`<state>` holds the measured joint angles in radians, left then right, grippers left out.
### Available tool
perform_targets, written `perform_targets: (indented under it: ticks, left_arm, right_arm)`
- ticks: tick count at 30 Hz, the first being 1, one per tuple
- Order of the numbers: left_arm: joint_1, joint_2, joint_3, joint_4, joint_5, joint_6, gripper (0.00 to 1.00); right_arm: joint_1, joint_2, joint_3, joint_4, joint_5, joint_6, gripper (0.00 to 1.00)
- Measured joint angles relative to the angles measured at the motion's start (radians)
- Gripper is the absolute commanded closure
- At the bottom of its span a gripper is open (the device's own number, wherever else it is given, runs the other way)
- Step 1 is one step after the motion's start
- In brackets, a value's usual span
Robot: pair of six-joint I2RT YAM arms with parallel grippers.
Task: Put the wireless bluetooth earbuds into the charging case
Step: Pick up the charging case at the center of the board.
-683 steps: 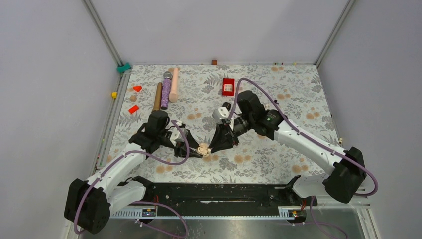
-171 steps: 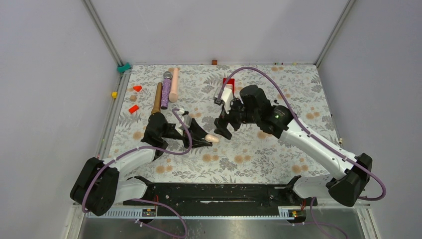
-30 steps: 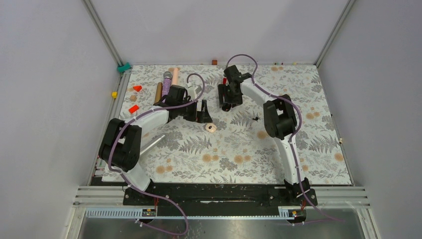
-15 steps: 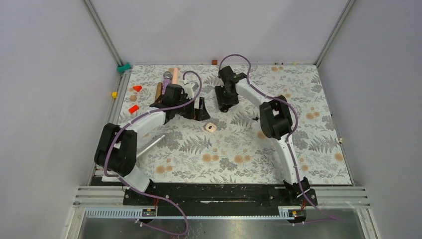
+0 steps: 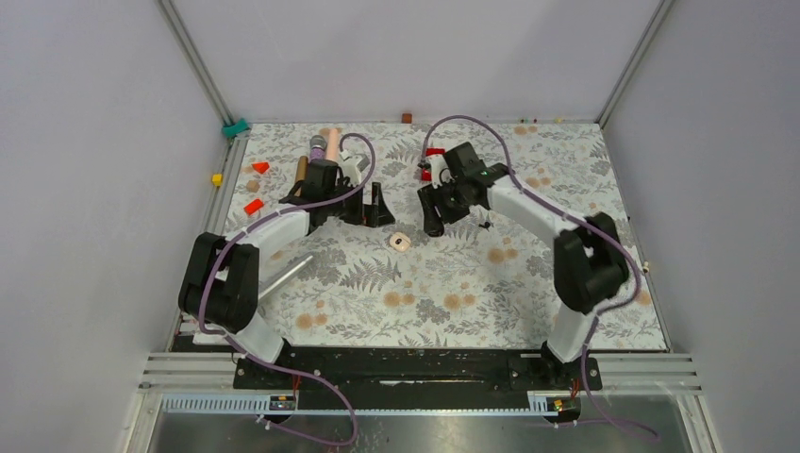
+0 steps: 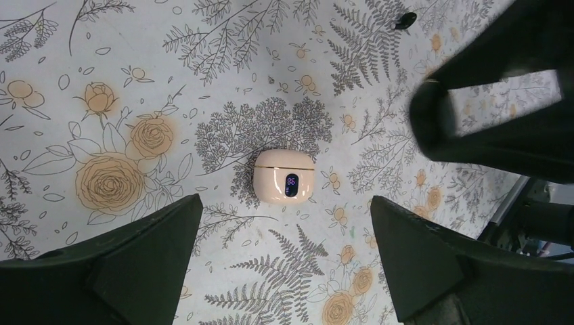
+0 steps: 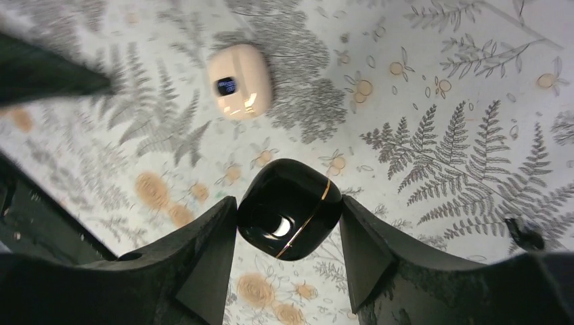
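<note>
My right gripper (image 7: 288, 204) is shut on a glossy black charging case (image 7: 291, 223) with a gold seam, both fingers pressing its sides. From above, this gripper (image 5: 433, 220) hangs right of a closed cream charging case (image 5: 400, 242) lying on the floral mat. The cream case (image 6: 285, 177) shows a lit display, and it also shows in the right wrist view (image 7: 238, 81). My left gripper (image 6: 284, 202) hovers above it, wide open and holding nothing. One black earbud (image 7: 524, 235) (image 5: 484, 226) lies loose on the mat (image 6: 406, 19), right of the right gripper.
At the back left lie a grey-headed purple microphone, a pink cylinder (image 5: 331, 156), a brown cylinder (image 5: 299, 179) and red blocks (image 5: 254, 206). A red box (image 5: 434, 153) sits behind the right arm. A metal rod (image 5: 288, 274) lies near the left arm.
The right arm has swung its gripper from the back toward the cream case, jaws narrowing onto the black case. The left gripper drifted slightly back and left, still open.
</note>
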<state>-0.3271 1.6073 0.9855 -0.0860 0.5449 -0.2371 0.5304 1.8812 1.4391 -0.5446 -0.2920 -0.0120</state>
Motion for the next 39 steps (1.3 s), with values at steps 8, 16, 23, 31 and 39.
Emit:
perform_targets:
  ticks: [8, 16, 23, 31, 39]
  left_arm:
    - [0.014, 0.046, 0.051, -0.048, 0.125, 0.002, 0.01]
    - [-0.027, 0.049, 0.14, -0.107, 0.246, 0.05, 0.01]
    - [-0.129, 0.049, 0.171, -0.191, 0.309, 0.111, 0.02]
    - [-0.17, 0.064, 0.193, -0.24, 0.401, 0.137, 0.02]
    - [-0.182, 0.1, 0.213, -0.256, 0.449, 0.132, 0.09]
  right_arm:
    - [0.018, -0.347, -0.208, 0.113, -0.123, -0.234, 0.43]
    - [0.125, -0.533, -0.419, 0.189, -0.109, -0.532, 0.41]
    - [0.166, -0.596, -0.456, 0.242, -0.051, -0.65, 0.41]
    - [0.174, -0.597, -0.485, 0.266, -0.005, -0.716, 0.41]
    - [0.196, -0.615, -0.491, 0.27, 0.011, -0.736, 0.41]
